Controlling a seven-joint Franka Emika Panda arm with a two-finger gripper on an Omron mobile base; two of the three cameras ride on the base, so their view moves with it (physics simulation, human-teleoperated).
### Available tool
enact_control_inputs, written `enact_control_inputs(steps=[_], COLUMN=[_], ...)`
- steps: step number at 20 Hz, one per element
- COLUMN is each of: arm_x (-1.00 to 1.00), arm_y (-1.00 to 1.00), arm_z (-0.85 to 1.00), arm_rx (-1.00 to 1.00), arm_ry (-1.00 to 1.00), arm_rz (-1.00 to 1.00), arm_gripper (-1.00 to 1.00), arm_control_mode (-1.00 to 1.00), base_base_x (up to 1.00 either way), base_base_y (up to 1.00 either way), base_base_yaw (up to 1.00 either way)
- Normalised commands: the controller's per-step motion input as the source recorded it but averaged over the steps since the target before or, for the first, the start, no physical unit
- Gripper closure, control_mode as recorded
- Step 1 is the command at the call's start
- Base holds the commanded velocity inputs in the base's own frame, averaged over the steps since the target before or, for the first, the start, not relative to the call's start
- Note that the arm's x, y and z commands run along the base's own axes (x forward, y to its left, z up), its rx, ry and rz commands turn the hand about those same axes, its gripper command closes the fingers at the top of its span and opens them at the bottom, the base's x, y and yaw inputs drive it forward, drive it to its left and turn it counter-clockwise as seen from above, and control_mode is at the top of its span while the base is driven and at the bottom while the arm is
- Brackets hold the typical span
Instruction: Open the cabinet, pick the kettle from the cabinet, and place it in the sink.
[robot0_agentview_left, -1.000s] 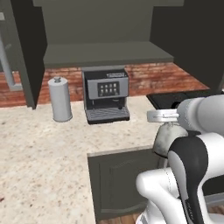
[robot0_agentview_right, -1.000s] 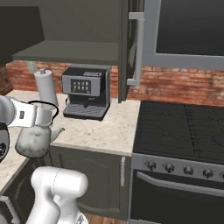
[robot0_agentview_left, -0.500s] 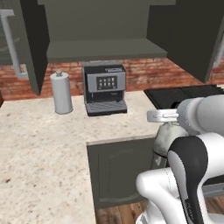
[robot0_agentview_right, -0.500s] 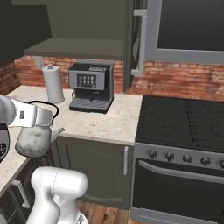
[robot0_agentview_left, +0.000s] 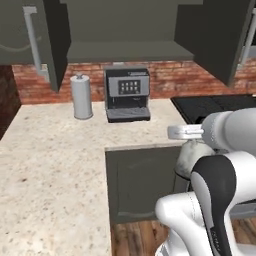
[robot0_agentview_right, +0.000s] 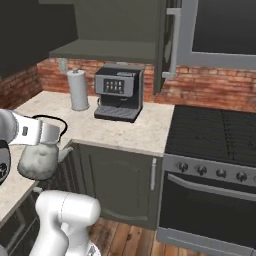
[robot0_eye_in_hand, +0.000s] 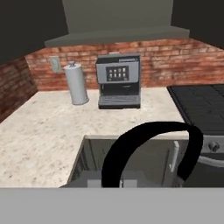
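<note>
The black arched handle of the kettle (robot0_eye_in_hand: 151, 151) is seen close up at the bottom. Beyond it, a speckled counter (robot0_eye_in_hand: 48, 131) runs to a brick wall (robot0_eye_in_hand: 175, 61), where a coffee machine (robot0_eye_in_hand: 119, 81) and a grey cylinder (robot0_eye_in_hand: 76, 84) stand side by side. A stove (robot0_eye_in_hand: 199, 103) is seen at the right.

Speckled counter (robot0_agentview_left: 50, 150) carries coffee machine (robot0_agentview_left: 127, 93) and grey cylinder (robot0_agentview_left: 81, 96).

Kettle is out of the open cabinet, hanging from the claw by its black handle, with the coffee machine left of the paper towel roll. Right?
One slip: the coffee machine stands right of the paper towel roll, as the left base view shows. The kettle does hang from the claw, and the cabinet is open.
</note>
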Motion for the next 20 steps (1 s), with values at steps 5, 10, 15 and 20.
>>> enact_control_inputs(steps=[5,10,15,20], arm_x=[0.0,0.0,0.0,0.0], arm_y=[0.0,0.0,0.0,0.0], arm_z=[0.0,0.0,0.0,0.0], arm_rx=[0.0,0.0,0.0,0.0], arm_ry=[0.0,0.0,0.0,0.0], arm_rz=[0.0,0.0,0.0,0.0], arm_gripper=[1.0,1.0,1.0,1.0], arm_control_mode=[1.0,1.0,1.0,1.0], base_base_x=[-0.39,-0.36,-0.46,-0.54], base_base_y=[0.05,0.02,-0.03,-0.05], base_base_yaw=[0.57,0.62,0.55,0.48])
